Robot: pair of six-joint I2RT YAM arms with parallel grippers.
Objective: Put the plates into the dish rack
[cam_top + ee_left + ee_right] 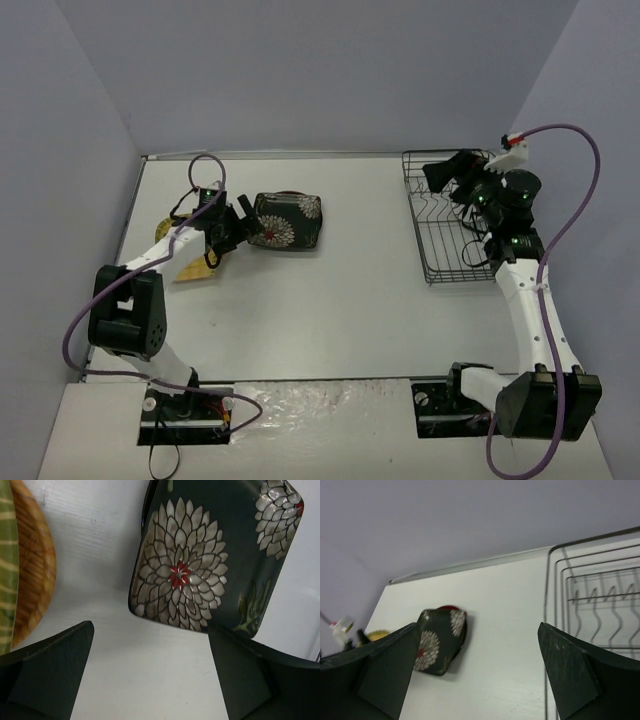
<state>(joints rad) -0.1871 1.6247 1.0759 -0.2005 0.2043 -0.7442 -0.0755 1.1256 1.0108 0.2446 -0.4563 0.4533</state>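
Black floral plate (288, 221), squarish, lies on top of another plate on the white worktop (330, 310), left of centre and well apart from the dish rack (443, 225). A red edge (448, 608) shows under the plate's far side; can't tell which plate that is.

Left hand (241, 226) hangs just beside the floral plate's left edge and points at it. Its jaws are wide with nothing between them. In the left wrist view both fingers (50, 675) frame the plate's near corner and only bare worktop lies between them. I can't tell if they touch the plate. The orange-brown plate (35, 580) sits to the left of the hand with a green-striped edge (6, 555) over it. The yellow plate (195, 268) lies partly under the left arm, near the left wall.

The dish rack, black wire, stands at the right side of the worktop with its long side running front to back. Upright tines (600, 600) are visible inside. Right hand (447, 172) hovers over the rack's far left corner, jaws spread wide and holding nothing. Its wrist view looks across the worktop toward the floral plate.
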